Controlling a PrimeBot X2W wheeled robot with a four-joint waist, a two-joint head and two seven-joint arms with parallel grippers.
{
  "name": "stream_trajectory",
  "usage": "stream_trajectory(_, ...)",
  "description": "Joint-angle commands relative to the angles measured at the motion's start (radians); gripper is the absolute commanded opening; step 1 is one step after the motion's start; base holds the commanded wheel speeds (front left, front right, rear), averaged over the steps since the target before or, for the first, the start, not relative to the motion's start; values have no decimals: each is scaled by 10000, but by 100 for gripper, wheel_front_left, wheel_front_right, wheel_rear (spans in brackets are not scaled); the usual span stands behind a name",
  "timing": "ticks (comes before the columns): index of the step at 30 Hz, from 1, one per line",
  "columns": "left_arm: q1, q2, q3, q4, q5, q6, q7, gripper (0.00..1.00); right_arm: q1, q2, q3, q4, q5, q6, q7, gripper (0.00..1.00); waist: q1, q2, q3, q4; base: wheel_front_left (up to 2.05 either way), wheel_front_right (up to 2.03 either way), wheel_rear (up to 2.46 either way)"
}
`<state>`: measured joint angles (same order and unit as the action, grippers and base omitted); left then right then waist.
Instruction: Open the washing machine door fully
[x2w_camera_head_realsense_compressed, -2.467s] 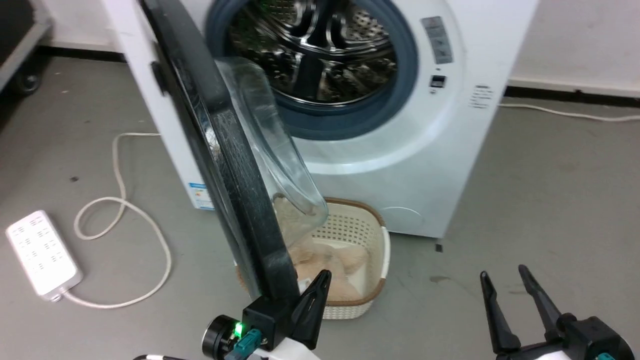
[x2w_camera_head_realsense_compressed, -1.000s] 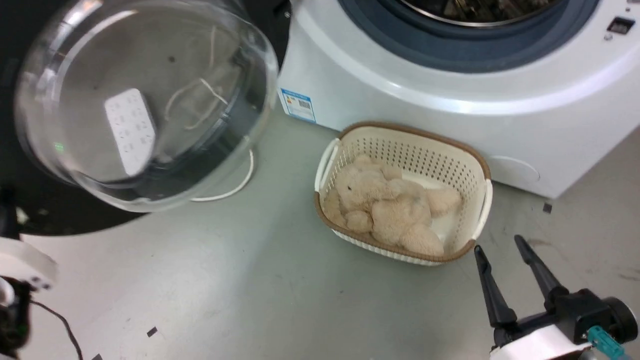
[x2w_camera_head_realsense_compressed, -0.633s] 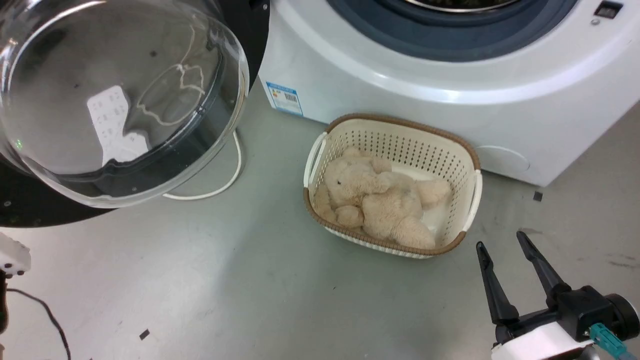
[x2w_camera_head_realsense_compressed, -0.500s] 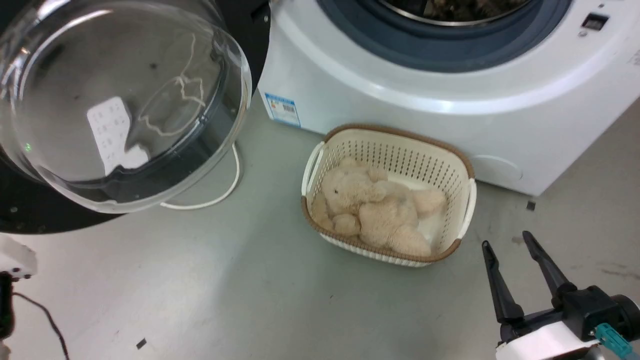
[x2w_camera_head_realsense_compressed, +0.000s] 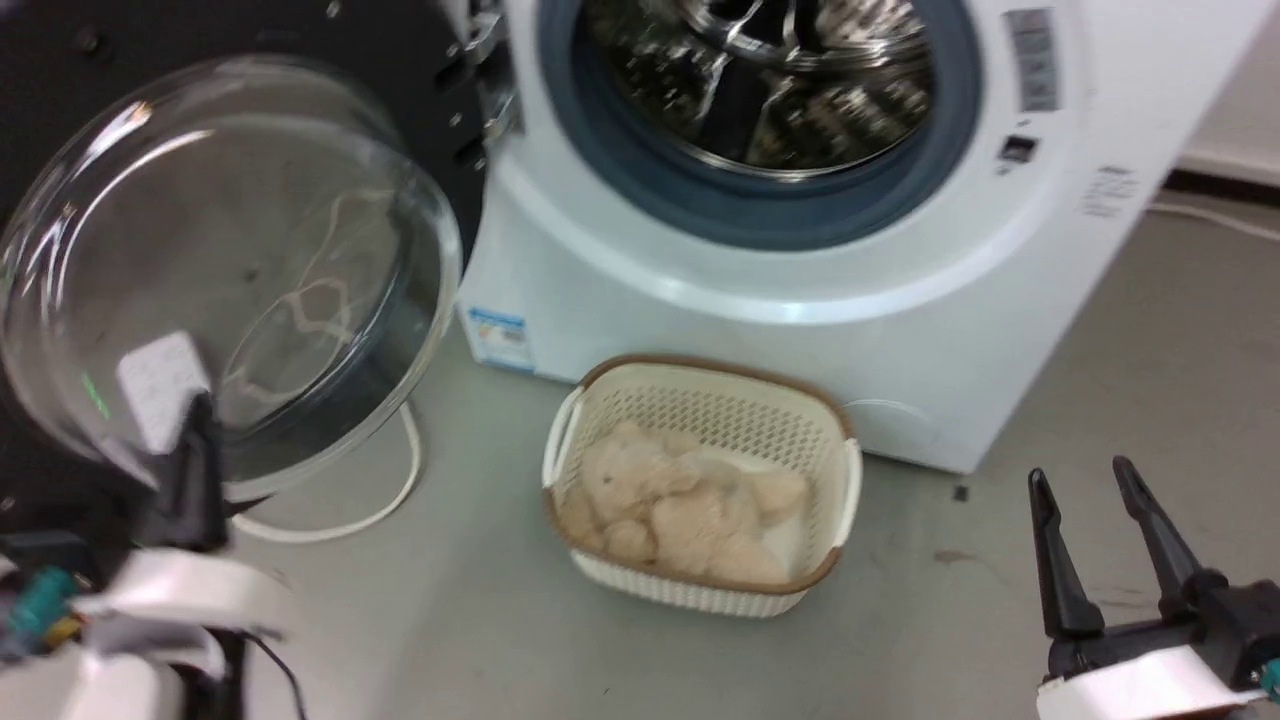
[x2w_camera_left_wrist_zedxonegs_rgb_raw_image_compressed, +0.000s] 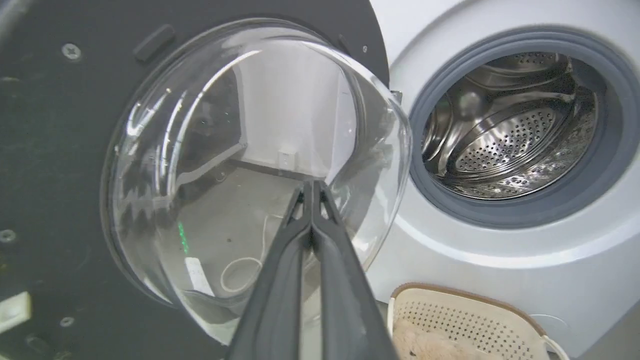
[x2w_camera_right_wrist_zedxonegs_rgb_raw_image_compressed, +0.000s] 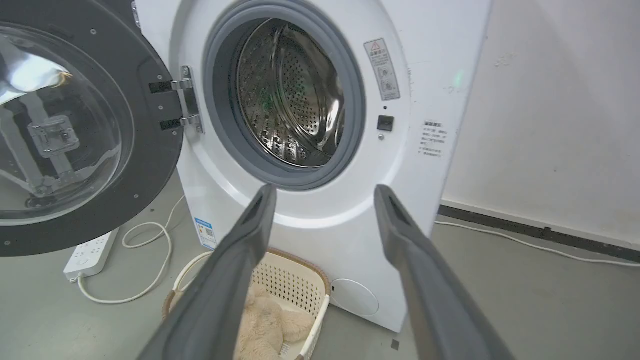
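The washing machine door (x2w_camera_head_realsense_compressed: 250, 40), a black disc with a clear bulging glass bowl (x2w_camera_head_realsense_compressed: 230, 270), stands swung wide to the left of the white washing machine (x2w_camera_head_realsense_compressed: 700, 330). Its hinge (x2w_camera_right_wrist_zedxonegs_rgb_raw_image_compressed: 186, 100) sits at the left of the grey-blue gasket (x2w_camera_head_realsense_compressed: 760, 225) and steel drum (x2w_camera_head_realsense_compressed: 760, 90). My left gripper (x2w_camera_head_realsense_compressed: 203, 405) is shut with nothing in it. In the left wrist view its tips (x2w_camera_left_wrist_zedxonegs_rgb_raw_image_compressed: 311, 186) point at the lower right of the bowl (x2w_camera_left_wrist_zedxonegs_rgb_raw_image_compressed: 240, 150); I cannot tell whether they touch it. My right gripper (x2w_camera_head_realsense_compressed: 1078, 472) is open over the floor at the lower right, facing the machine's front (x2w_camera_right_wrist_zedxonegs_rgb_raw_image_compressed: 425, 75).
A cream basket (x2w_camera_head_realsense_compressed: 700, 368) holding a beige plush toy (x2w_camera_head_realsense_compressed: 680, 500) stands on the floor against the machine's front. A white cable (x2w_camera_head_realsense_compressed: 400, 480) and a power strip (x2w_camera_right_wrist_zedxonegs_rgb_raw_image_compressed: 90, 252) lie under the door. A white wall (x2w_camera_right_wrist_zedxonegs_rgb_raw_image_compressed: 550, 100) rises to the machine's right.
The door went from edge-on, half open with my left gripper at its lower rim, to wide open at the left. The head camera has since tilted up, and my left gripper has come into view.
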<state>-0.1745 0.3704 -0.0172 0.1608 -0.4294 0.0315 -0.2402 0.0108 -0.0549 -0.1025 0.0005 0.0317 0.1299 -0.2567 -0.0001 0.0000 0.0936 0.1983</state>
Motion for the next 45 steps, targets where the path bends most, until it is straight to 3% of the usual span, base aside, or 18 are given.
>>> stream_trajectory(1, 408, -250, -149, -322, 84, 139, -31, 0, 178, 41, 22, -29, 224, 8, -44, 100, 1, 0, -486, -544, 0, 0, 0)
stream_trajectory(3, 604, -407, -233, -502, 99, 248, -22, 0, 241, 42, 83, -34, 274, 8, -45, 100, 1, 0, -551, -657, 0, 0, 0)
stream_trajectory(4, 955, -717, -415, -717, 153, 471, -4, 100, 402, 43, 119, -16, 341, 8, -46, 100, 1, 0, -698, -839, 0, 0, 0)
stream_trajectory(19, 2572, -1823, -1964, -765, 1082, 923, -144, 100, 1225, 46, 415, 105, 319, 8, -50, 100, 1, 0, -1117, -1629, 0, 0, 0)
stream_trajectory(42, 2545, -2284, -1875, -492, 1967, 666, -215, 100, 1210, 47, 329, 349, 550, 8, -51, 100, 1, 0, -1077, -1714, 0, 0, 0)
stream_trajectory(43, 2534, -2289, -1917, -508, 1930, 697, -152, 0, 1133, 13, 329, 310, 488, 0, -1, 0, 1, 0, -1077, -1716, 0, 0, 0)
stream_trajectory(45, 2533, -2287, -1925, -510, 1930, 698, -145, 0, 1122, 13, 333, 308, 487, 0, 1, 0, 1, 0, -1077, -1716, 0, 0, 0)
